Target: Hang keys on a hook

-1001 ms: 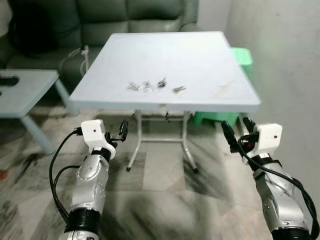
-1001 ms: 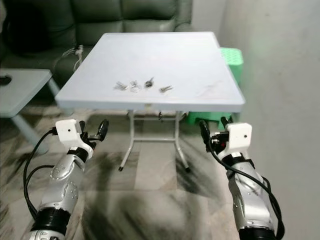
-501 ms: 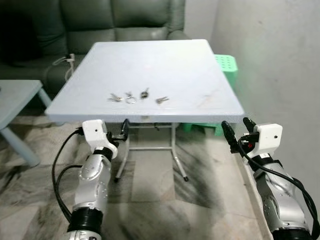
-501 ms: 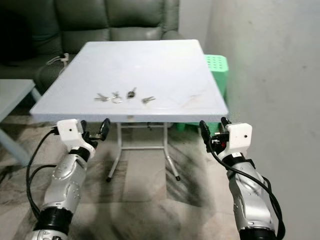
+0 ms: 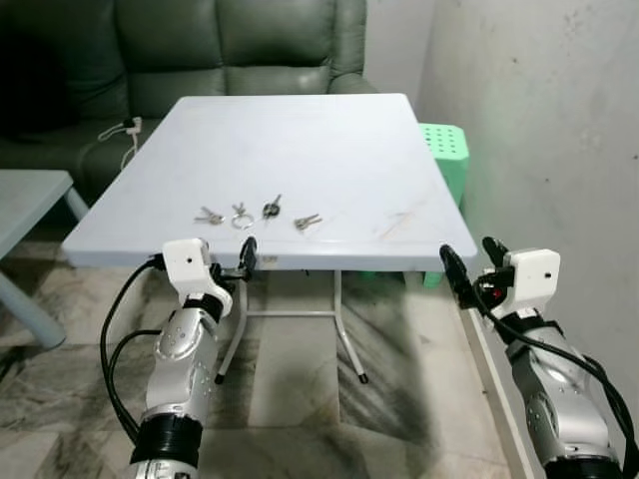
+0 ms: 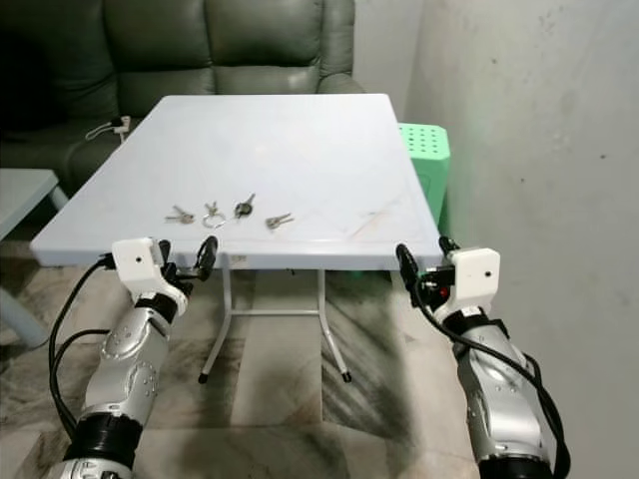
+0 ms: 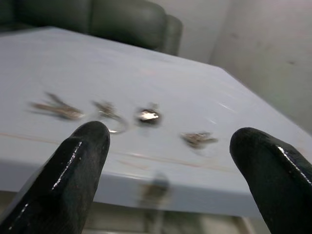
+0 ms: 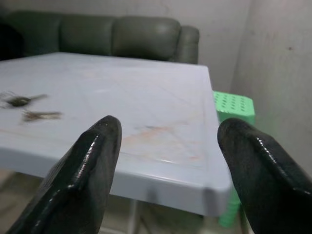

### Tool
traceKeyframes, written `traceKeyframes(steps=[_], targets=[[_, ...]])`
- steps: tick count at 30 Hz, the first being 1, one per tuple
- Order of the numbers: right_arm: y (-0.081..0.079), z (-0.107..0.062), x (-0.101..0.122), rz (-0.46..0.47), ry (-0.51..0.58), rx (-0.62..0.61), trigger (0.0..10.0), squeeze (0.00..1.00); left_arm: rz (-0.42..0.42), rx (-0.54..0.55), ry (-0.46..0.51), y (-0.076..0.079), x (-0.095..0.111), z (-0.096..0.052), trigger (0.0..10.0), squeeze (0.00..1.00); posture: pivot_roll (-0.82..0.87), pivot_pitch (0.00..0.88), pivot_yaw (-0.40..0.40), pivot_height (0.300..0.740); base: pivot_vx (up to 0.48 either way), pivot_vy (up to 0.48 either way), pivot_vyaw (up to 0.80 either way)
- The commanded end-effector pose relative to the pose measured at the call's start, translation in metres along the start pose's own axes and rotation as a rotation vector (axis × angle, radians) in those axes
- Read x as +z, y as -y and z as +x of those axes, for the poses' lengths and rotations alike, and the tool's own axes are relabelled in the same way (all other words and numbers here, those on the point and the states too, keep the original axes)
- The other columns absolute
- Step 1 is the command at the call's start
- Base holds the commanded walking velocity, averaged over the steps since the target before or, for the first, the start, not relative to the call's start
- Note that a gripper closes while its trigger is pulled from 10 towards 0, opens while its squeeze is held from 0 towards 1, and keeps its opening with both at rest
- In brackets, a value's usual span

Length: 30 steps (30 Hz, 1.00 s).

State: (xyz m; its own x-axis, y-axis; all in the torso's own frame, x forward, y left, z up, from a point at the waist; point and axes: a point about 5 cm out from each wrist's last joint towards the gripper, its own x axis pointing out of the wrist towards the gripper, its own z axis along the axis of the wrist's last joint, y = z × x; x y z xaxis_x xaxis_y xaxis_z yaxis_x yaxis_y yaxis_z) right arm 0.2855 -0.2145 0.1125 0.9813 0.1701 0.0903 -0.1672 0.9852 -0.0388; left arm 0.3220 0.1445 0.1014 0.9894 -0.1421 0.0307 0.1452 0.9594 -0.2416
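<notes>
Several small metal keys lie loose in a row near the front edge of a pale grey folding table; one of them is on a ring. My left gripper is open just before the table's front edge, below the keys, and holds nothing. Off the table's front right corner my right gripper is open and empty, above tabletop height. In the right wrist view two keys lie far off to one side of the fingers.
A dark green sofa stands behind the table, with a white cable on its seat. A green plastic stool sits by the bare wall on the right. A low grey table is at the left.
The camera has come closer and turned right, so the table is nearer and further left in view. Both arms keep the same pose, fingers still open.
</notes>
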Motion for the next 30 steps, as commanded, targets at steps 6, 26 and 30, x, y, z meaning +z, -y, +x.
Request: traceKeyframes(steps=[6,26,30], targets=[[-0.0067,0.0062,0.0069,-0.011,0.027,0.025,10.0,0.00,0.017,0.020,0.001,-0.0082,0.0026,-0.0012,10.0,0.00,-0.08,0.000,-0.017,0.740,0.330,0.000,0.80],[-0.0066,0.0055,0.0080,0.021,0.039,0.030,10.0,0.00,0.016,0.019,0.004,-0.0077,0.0029,-0.0002,10.0,0.00,-0.08,0.000,-0.017,0.740,0.340,0.000,0.20],[-0.0064,0.0053,0.0079,0.021,0.038,0.032,10.0,0.00,0.016,0.019,0.004,-0.0074,0.0026,-0.0004,10.0,0.00,-0.08,0.000,-0.019,0.740,0.342,0.000,0.00]])
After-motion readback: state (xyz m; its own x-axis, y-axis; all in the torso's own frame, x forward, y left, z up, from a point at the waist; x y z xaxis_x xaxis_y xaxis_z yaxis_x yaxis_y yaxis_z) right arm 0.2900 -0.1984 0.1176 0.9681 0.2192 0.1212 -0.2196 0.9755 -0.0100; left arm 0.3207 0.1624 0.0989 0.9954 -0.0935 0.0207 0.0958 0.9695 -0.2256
